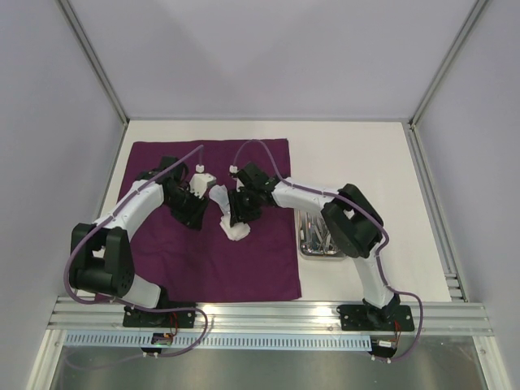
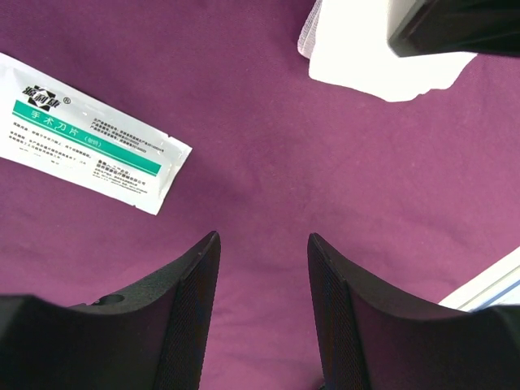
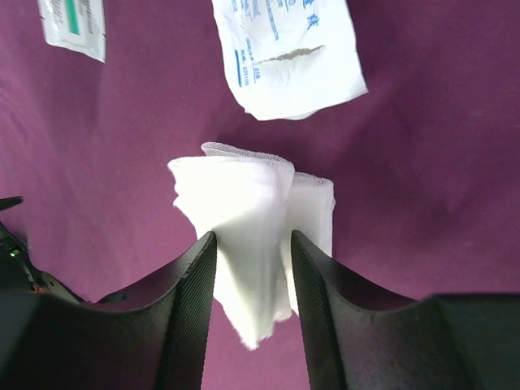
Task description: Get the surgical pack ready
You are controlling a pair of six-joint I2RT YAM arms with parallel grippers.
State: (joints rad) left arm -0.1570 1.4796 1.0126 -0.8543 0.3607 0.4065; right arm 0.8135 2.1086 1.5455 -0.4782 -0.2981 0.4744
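The purple cloth [image 1: 211, 268] lies spread on the table. A folded white gauze [image 3: 244, 219] rests on it between the fingers of my right gripper [image 3: 253, 240], whose jaws stand apart around it. In the top view the gauze [image 1: 236, 231] shows just below that gripper [image 1: 237, 214]. A torn-open white packet [image 3: 288, 57] with blue print lies beyond the gauze. My left gripper [image 2: 264, 244] hovers open over bare cloth, with nothing between its fingers. A green-striped packet [image 2: 89, 134] lies flat to its left. The steel tray [image 1: 318, 236] with metal instruments sits off the cloth's right edge.
The right arm's black wrist [image 2: 463, 24] crosses the upper right of the left wrist view, above the white gauze [image 2: 382, 69]. Both arms meet close together over the cloth's middle. White table [image 1: 357, 162] shows to the right of the cloth and the tray.
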